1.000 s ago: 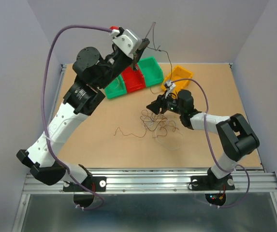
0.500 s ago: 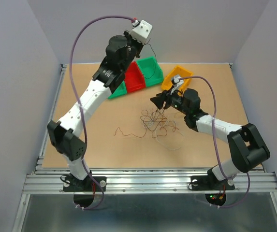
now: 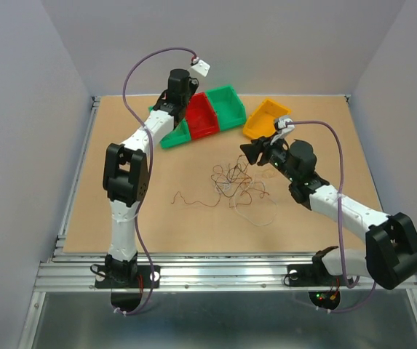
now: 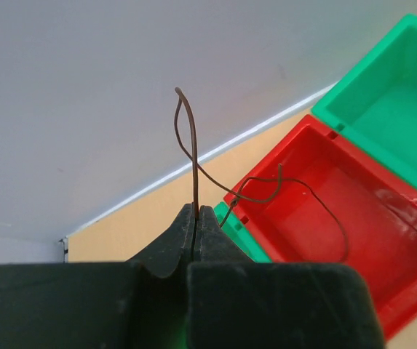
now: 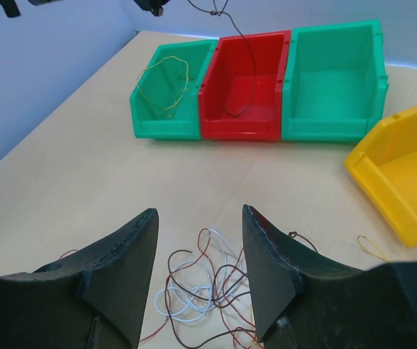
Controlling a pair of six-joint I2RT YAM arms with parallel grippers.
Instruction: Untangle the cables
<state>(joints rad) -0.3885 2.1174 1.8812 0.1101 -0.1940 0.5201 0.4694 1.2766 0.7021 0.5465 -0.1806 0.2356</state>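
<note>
On the tan wooden bench [image 3: 121, 211] the loose tangle of thin cables [image 5: 201, 291] lies central, below your spread right tool [image 5: 197, 251]. Your left tool [image 4: 196, 217], pinching one thin brown wire [image 4: 194, 156], has reached the far red plastic bin [image 4: 354, 218], so I judge that one wire is separated.

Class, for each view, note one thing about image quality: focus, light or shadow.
Top external: soft, even light, faint shadows, the cables thin yet resolved. Left wrist: the left gripper dark and close, the brown wire it pinches crisp. Right wrist: the right gripper looms large and dark, the red bin sharp.
</note>
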